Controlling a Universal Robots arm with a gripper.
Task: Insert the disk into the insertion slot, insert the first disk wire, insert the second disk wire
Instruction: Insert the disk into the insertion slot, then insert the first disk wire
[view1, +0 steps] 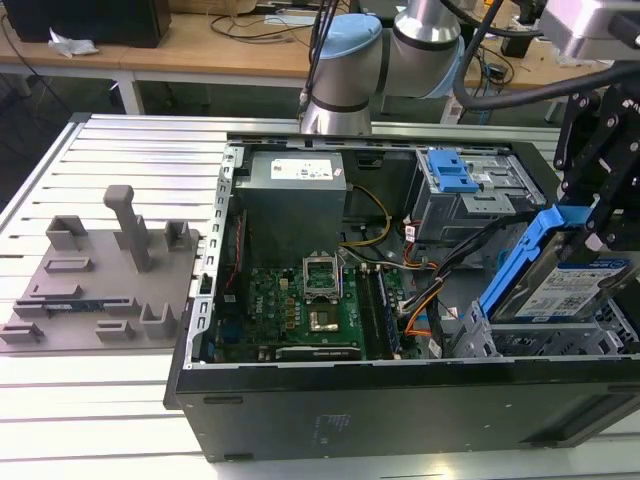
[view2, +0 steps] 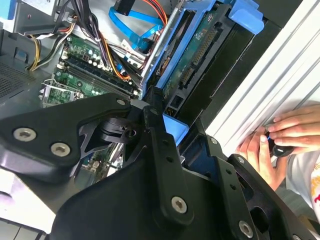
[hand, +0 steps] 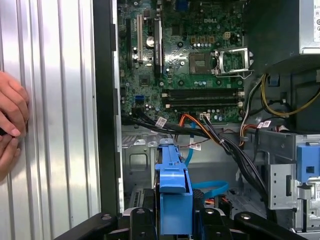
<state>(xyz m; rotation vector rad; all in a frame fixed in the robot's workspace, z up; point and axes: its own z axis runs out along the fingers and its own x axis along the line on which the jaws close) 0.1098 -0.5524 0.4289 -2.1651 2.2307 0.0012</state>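
In the exterior view the disk (view1: 578, 288), silver with a white label in a blue caddy, hangs tilted over the case's corner at the exterior view's right. My gripper (view1: 592, 222) is shut on the caddy's upper edge. Just under the disk lies the insertion slot (view1: 545, 340), a grey perforated cage. The second wrist view shows the disk's green circuit side (view2: 197, 47) beyond my black finger links (view2: 160, 145). The caddy's blue edge (hand: 174, 185) appears in the first wrist view. A loose blue cable (hand: 210, 188) and orange-black wires (view1: 420, 305) lie beside the cage.
The open black case (view1: 380, 400) holds a motherboard (view1: 300, 305), a grey power supply (view1: 292, 195) and a taller cage with a blue latch (view1: 452, 172). A person's hands (view2: 282, 142) rest on the ribbed table beside the case. A grey fixture plate (view1: 95, 275) lies at the exterior view's left.
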